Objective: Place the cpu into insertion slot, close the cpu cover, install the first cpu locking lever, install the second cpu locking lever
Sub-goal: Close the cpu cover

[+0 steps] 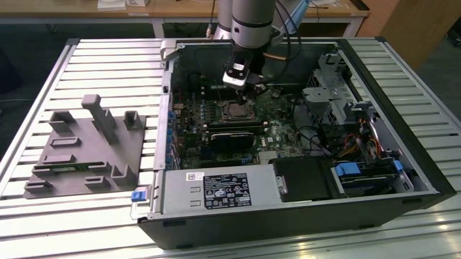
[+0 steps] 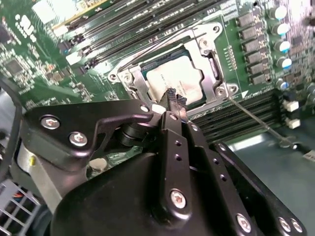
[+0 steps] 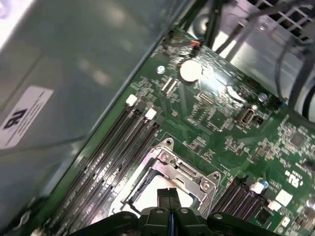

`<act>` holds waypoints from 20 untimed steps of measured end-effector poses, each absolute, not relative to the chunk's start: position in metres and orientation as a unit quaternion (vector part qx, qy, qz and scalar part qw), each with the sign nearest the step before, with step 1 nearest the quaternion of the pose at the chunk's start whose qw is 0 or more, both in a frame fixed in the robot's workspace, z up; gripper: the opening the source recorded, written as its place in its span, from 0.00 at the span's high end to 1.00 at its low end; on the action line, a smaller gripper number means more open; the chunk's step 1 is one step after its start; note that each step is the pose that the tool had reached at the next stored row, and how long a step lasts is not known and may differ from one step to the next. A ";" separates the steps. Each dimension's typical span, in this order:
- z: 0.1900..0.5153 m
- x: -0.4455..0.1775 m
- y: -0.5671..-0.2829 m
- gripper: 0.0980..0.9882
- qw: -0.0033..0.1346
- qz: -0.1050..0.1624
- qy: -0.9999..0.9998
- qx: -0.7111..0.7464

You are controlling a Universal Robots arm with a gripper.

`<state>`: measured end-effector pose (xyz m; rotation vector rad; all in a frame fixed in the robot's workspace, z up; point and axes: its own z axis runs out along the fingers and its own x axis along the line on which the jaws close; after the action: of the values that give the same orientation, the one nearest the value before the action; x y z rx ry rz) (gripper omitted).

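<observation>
cpu, the pale silvery-tan square chip, is sitting in its socket, framed by the silvery metal cover; your black fingers, pressed together, are hovering just above, risking scraping its face.

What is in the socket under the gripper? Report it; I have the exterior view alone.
Observer: In the second wrist view the cpu lies in the socket, its pale face showing through the opening of the cpu cover, which lies down around it.
Operator: Give me the gripper.
Observer: The gripper is shut and empty, with its tips over the cpu's near edge.
Operator: Report the levers.
Observer: One thin locking lever angles away from the socket corner across the memory slots; it does not lie along the frame.
</observation>
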<state>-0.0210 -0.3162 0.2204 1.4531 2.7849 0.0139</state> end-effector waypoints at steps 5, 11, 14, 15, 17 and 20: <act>0.220 -0.021 -0.316 0.99 0.000 0.004 0.905 0.425; 0.220 -0.022 -0.316 0.99 0.000 0.004 0.925 0.381; 0.220 -0.022 -0.316 0.99 0.000 0.004 0.933 0.359; 0.220 -0.022 -0.316 0.99 0.000 0.004 0.936 0.351; 0.220 -0.022 -0.316 0.99 0.000 0.004 0.942 0.336; 0.220 -0.022 -0.316 0.99 -0.001 0.004 0.950 0.313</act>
<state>-0.0220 -0.3163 0.2203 0.9824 2.9851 0.0136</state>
